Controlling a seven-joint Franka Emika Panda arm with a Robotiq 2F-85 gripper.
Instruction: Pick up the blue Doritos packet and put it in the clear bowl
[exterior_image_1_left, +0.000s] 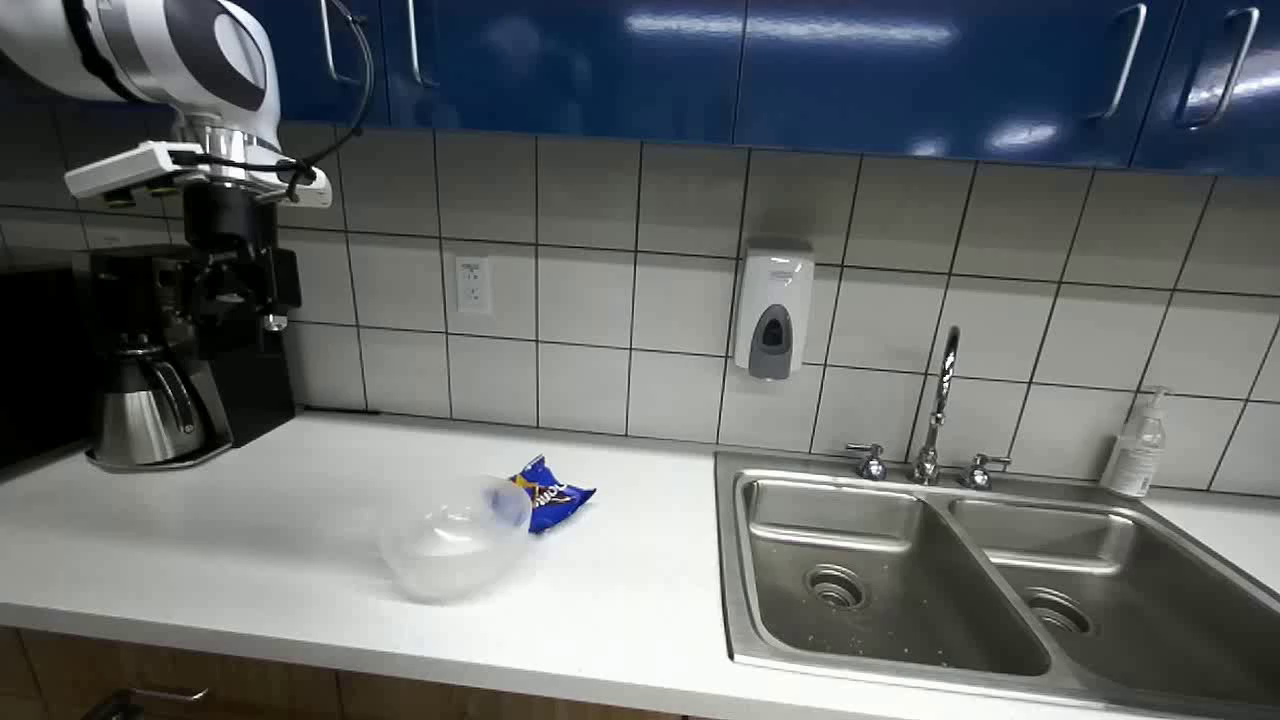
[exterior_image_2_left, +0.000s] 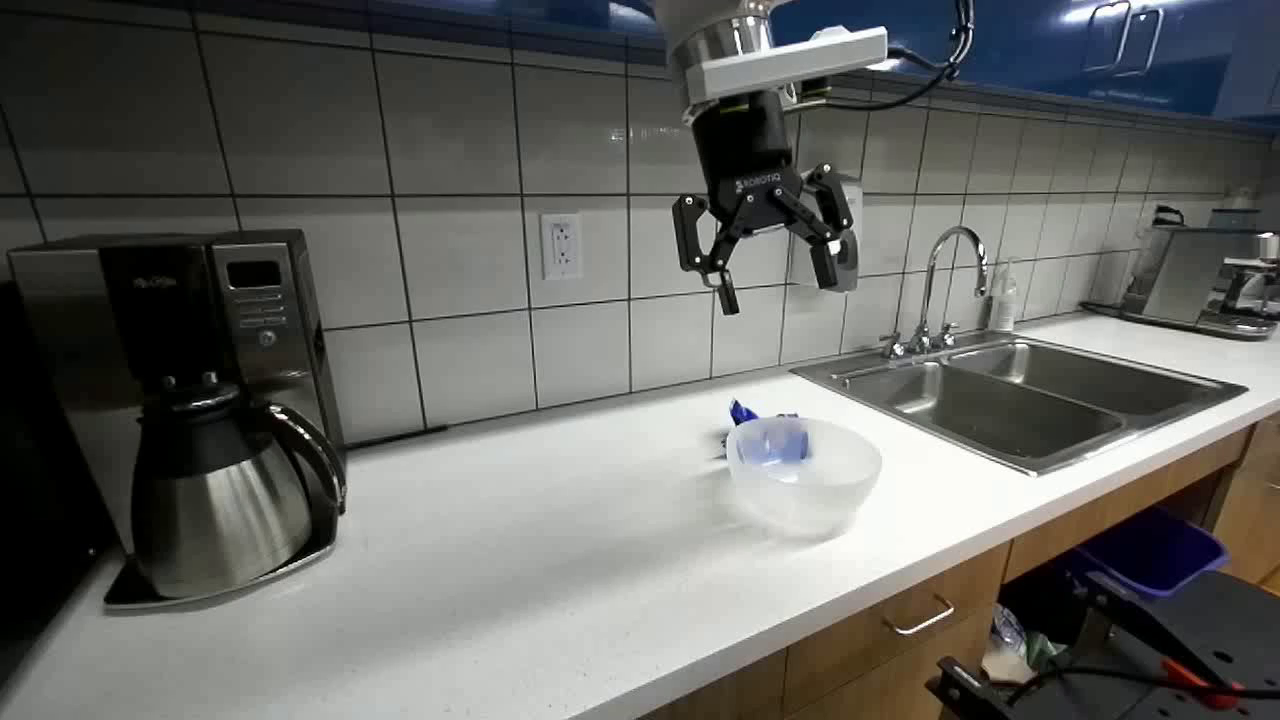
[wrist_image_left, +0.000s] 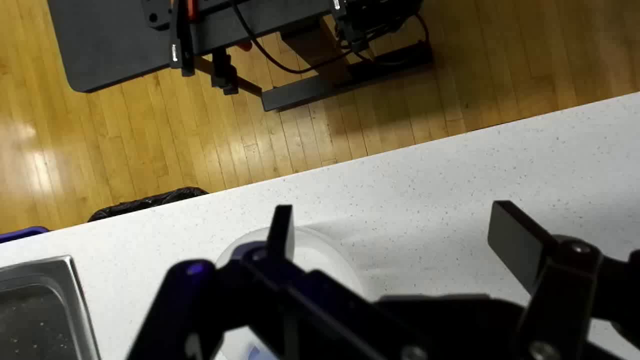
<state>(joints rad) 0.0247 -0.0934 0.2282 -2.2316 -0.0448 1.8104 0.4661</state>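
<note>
The blue Doritos packet (exterior_image_1_left: 555, 498) lies on the white counter, beside and partly behind the clear bowl (exterior_image_1_left: 450, 550). In an exterior view a blue corner of the packet (exterior_image_2_left: 742, 412) sticks up past the bowl (exterior_image_2_left: 810, 490), and the rest shows through its wall. My gripper (exterior_image_2_left: 778, 288) is open and empty, well above the counter. In the wrist view the open fingers (wrist_image_left: 392, 225) span part of the bowl and bare counter. The bowl (wrist_image_left: 320, 250) is partly hidden behind one finger there, and only a bluish patch shows through it at the bottom edge.
A coffee maker with a steel carafe (exterior_image_2_left: 220, 490) stands at one end of the counter. A double steel sink (exterior_image_1_left: 735, 560) with a faucet (exterior_image_1_left: 935, 410) is at the other side. A soap dispenser (exterior_image_1_left: 775, 310) hangs on the tiled wall. The counter's front edge (wrist_image_left: 367, 157) drops to a wooden floor.
</note>
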